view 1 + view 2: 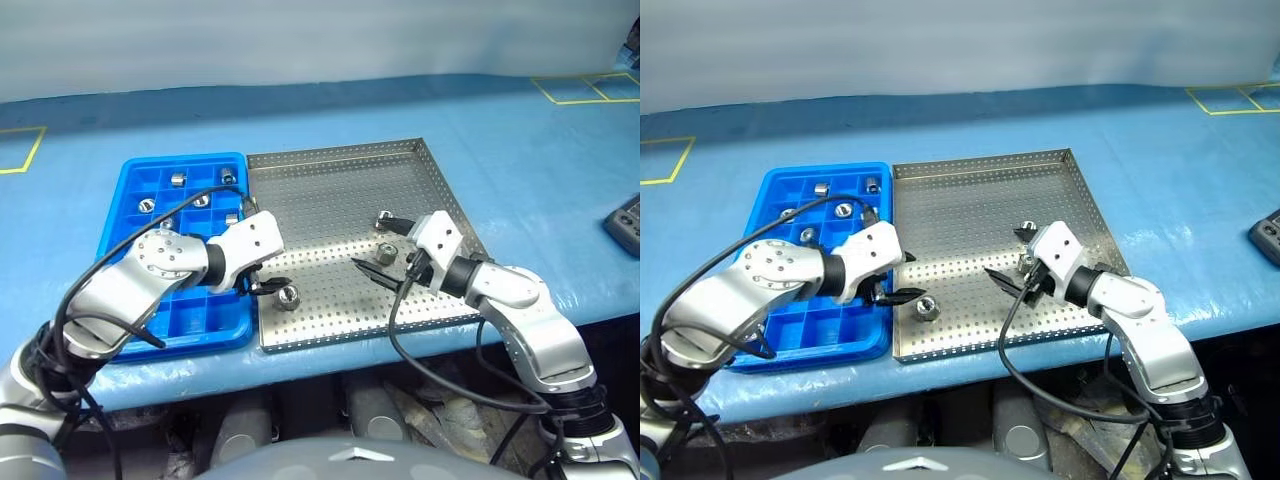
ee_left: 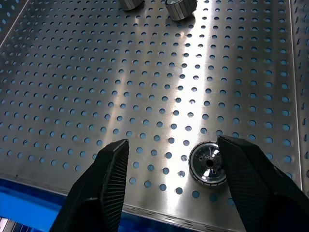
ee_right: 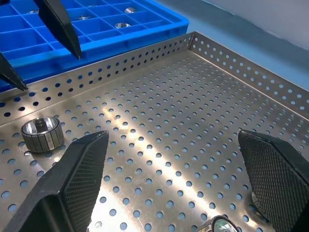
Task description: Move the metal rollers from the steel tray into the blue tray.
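- Head view: I see the left gripper (image 1: 272, 287) with fingers apart, gripping nothing, at the steel tray's (image 1: 330, 190) edge nearest the blue tray (image 1: 135, 180). One roller (image 1: 289, 296) lies loose just beside its tips; several metal rollers (image 1: 179, 179) sit in blue compartments.
- Left wrist view: that roller (image 2: 208, 163) rests on the perforated floor beside one finger (image 2: 253, 183).
- Right wrist view: the right gripper (image 3: 186, 179) stands wide apart above the steel floor, empty.

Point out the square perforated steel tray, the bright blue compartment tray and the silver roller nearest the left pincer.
Square perforated steel tray (image 1: 330, 190): left eye view, bare floor.
Bright blue compartment tray (image 1: 190, 340): left eye view, near rim.
Silver roller (image 2: 208, 163): left wrist view, top face.
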Robot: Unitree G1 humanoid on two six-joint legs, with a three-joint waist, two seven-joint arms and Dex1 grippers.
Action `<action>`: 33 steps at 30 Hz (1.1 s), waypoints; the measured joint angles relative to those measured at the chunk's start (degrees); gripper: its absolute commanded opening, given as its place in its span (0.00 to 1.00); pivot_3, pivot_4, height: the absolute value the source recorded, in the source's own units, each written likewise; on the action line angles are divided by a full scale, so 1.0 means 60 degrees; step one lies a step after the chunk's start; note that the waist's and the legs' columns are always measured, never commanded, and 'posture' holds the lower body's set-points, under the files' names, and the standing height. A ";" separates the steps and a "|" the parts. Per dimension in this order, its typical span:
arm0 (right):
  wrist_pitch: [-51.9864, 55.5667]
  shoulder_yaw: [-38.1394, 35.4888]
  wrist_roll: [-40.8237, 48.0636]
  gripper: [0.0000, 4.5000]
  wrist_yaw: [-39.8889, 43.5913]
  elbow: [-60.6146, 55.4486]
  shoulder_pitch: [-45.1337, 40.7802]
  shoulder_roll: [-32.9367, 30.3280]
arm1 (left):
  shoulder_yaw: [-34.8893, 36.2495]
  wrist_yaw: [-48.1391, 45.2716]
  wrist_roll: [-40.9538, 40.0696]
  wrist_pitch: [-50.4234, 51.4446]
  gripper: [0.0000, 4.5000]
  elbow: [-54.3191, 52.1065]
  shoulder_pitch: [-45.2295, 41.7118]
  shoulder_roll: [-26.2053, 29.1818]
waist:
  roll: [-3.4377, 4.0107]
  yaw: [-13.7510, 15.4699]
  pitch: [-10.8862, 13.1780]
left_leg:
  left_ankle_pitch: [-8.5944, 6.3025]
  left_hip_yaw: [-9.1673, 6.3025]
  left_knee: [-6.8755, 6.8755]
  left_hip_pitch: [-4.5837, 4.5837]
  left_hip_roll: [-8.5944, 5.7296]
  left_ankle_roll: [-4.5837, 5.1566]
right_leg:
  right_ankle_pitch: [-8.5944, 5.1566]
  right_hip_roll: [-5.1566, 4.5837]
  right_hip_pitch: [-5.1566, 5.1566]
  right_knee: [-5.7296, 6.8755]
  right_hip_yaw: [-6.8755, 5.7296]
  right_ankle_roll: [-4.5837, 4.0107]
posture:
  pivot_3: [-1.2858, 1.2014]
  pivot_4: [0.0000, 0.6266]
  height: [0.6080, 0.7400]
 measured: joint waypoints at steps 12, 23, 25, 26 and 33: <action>-0.0052 0.0022 -0.0009 1.00 -0.0055 0.0029 0.0072 0.0025 | -0.1417 -0.1555 0.0991 -0.0818 0.71 0.0894 -0.0519 0.0205 | 0.0000 -0.0018 0.0000 | -0.0003 0.0005 0.0002 -0.0001 0.0000 0.0006 | -0.0015 0.0000 -0.0001 0.0000 0.0007 0.0027 | 0.43 0.24 1.00; -0.0054 0.0021 -0.0014 1.00 -0.0080 0.0028 0.0077 0.0027 | -0.2020 -0.2048 0.1725 -0.0995 0.71 0.1476 -0.0596 -0.0299 | -0.0001 -0.0026 0.0000 | -0.0006 0.0008 0.0011 -0.0004 -0.0001 0.0012 | 0.0003 0.0001 0.0000 0.0001 0.0013 0.0059 | 0.43 0.24 1.00; -0.0054 0.0021 -0.0015 1.00 -0.0086 0.0027 0.0078 0.0031 | -0.2071 -0.2059 0.1798 -0.1009 0.71 0.1544 -0.0601 -0.0402 | 0.0000 -0.0030 0.0000 | -0.0007 0.0009 0.0012 -0.0003 0.0000 0.0013 | 0.0009 0.0001 0.0001 0.0001 0.0014 0.0070 | 0.42 0.24 1.00; -0.0054 0.0021 -0.0016 1.00 -0.0091 0.0027 0.0079 0.0031 | -0.2129 -0.2079 0.1881 -0.1012 0.71 0.1603 -0.0600 -0.0463 | 0.0000 -0.0030 0.0000 | -0.0007 0.0009 0.0013 -0.0003 -0.0001 0.0013 | 0.0009 0.0001 0.0000 0.0001 0.0014 0.0071 | 0.42 0.24 1.00; -0.0055 0.0021 -0.0018 1.00 -0.0149 0.0026 0.0085 0.0041 | -0.2348 -0.2198 0.2248 -0.1189 0.71 0.2110 -0.0600 -0.0745 | 0.0000 -0.0033 0.0000 | -0.0008 0.0011 0.0017 -0.0004 0.0000 0.0015 | 0.0010 0.0002 0.0001 0.0002 0.0017 0.0071 | 0.42 0.24 1.00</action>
